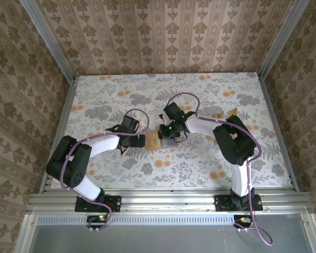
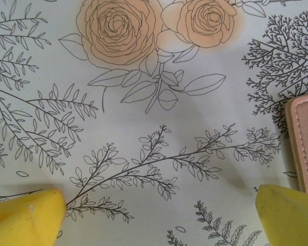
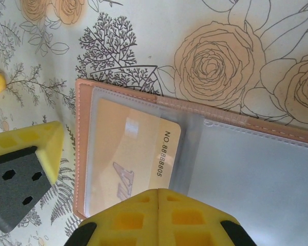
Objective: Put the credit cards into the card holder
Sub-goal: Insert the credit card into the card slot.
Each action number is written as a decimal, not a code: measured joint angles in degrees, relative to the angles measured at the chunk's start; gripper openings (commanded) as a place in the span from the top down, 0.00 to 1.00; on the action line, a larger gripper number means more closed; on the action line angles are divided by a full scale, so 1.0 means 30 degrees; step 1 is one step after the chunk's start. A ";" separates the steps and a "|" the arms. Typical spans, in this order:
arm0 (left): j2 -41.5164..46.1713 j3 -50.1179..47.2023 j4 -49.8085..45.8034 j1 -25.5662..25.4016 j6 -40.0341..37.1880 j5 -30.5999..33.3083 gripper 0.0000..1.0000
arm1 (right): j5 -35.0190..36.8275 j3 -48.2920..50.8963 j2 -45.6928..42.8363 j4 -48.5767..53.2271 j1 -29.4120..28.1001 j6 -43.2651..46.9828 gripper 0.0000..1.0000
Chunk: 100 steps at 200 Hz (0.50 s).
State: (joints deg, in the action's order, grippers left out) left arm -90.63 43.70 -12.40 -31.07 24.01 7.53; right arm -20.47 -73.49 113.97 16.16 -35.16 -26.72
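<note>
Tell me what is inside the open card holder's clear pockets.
One credit card sits in one clear pocket of the card holder; the neighbouring pocket looks empty. The shut right tool covers the card's lower edge, so anything there is hidden.

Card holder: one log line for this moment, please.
right gripper shut at tan-yellow rectangular card | card inside clear sleeve of open pink leather card holder | left gripper open, empty, beside holder
</note>
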 measured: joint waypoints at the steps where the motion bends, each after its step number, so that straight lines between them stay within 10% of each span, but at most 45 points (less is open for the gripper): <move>1: -0.0015 0.0015 -0.0015 0.0000 -0.0007 0.0000 0.03 | -0.0007 0.0000 0.0007 0.0000 0.0000 0.0000 1.00; 100: -0.0656 0.0831 -0.0896 0.0000 -0.0022 0.0058 0.03 | 0.0102 -0.0044 0.0517 -0.0007 -0.0284 -0.0029 1.00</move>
State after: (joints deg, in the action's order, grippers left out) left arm -92.60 46.19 -15.09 -31.07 23.94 7.70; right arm -20.16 -73.63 115.52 16.14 -36.01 -26.81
